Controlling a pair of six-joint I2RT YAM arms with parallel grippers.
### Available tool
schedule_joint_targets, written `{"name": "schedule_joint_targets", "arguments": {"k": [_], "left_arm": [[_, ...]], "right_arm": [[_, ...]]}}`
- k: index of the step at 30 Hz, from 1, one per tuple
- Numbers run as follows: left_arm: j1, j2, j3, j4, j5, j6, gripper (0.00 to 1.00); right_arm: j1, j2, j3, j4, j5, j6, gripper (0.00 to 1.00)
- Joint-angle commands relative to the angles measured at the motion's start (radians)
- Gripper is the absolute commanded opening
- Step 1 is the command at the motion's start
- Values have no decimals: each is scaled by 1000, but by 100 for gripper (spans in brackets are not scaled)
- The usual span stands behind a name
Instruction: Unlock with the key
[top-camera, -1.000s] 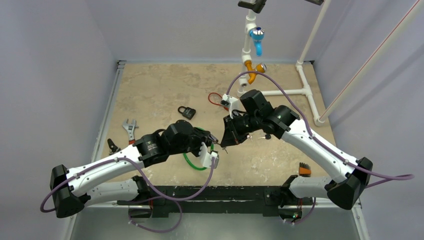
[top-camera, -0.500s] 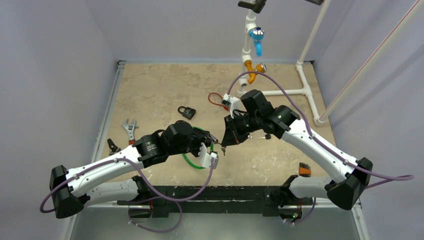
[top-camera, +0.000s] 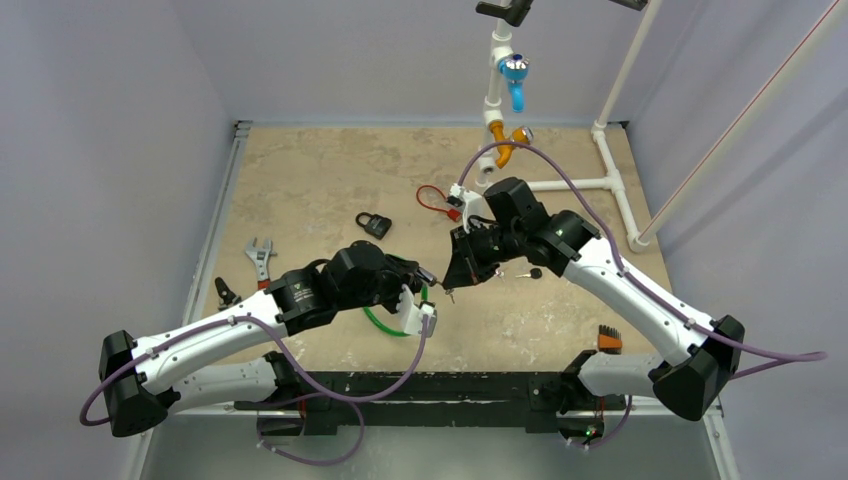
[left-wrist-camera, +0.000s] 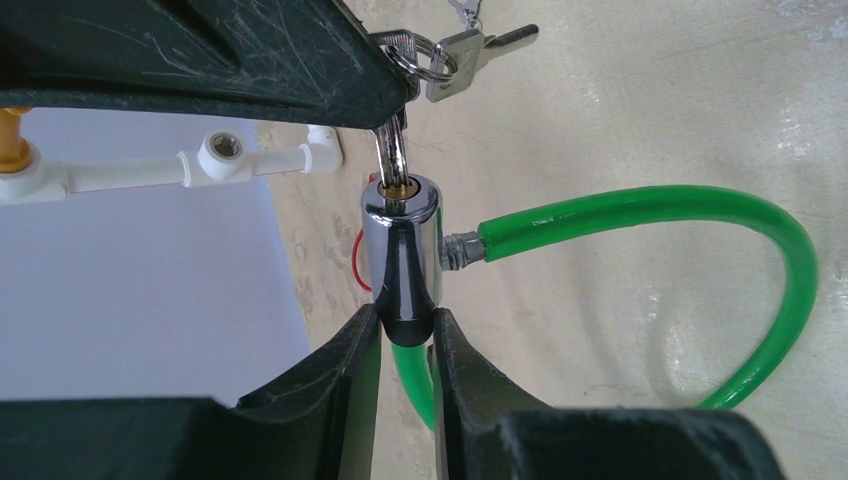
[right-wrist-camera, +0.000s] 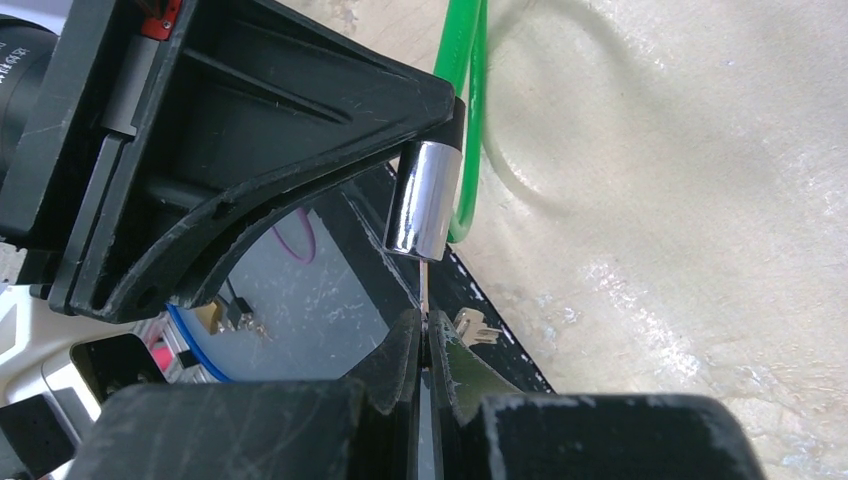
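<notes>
My left gripper (left-wrist-camera: 406, 330) is shut on the chrome cylinder lock (left-wrist-camera: 401, 250) of the green cable loop (left-wrist-camera: 660, 210) and holds it above the table. My right gripper (right-wrist-camera: 424, 335) is shut on the small silver key (right-wrist-camera: 423, 285). The key's blade sits in the lock's keyhole, seen in the left wrist view (left-wrist-camera: 392, 160). A spare silver key (left-wrist-camera: 470, 58) hangs from the same ring. In the top view both grippers meet at mid-table (top-camera: 440, 285), with the green cable (top-camera: 385, 325) hanging below the left one.
A black padlock (top-camera: 372, 224) and a wrench (top-camera: 261, 257) lie on the table's left part. A red-cabled lock (top-camera: 440, 200) and a black-headed key (top-camera: 534, 272) lie near the right arm. White pipes with valves (top-camera: 500, 110) stand at the back right.
The right gripper with the key has shifted slightly. The left arm has barely moved.
</notes>
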Motion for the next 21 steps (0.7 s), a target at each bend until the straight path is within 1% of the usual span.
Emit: {"name": "schedule_joint_targets", "arguments": {"k": [1, 7, 15, 21], "left_arm": [[-6, -18, 31, 40, 10, 17, 0], [-8, -9, 48, 27, 7, 7, 0], [-15, -2, 68, 24, -3, -23, 0], [-17, 10, 101, 12, -19, -75, 0]], "right_arm": [[-9, -21, -20, 79, -2, 12, 0], [-9, -26, -64, 110, 1, 28, 0], [-9, -31, -78, 158, 1, 50, 0], [-8, -40, -118, 207, 6, 67, 0]]}}
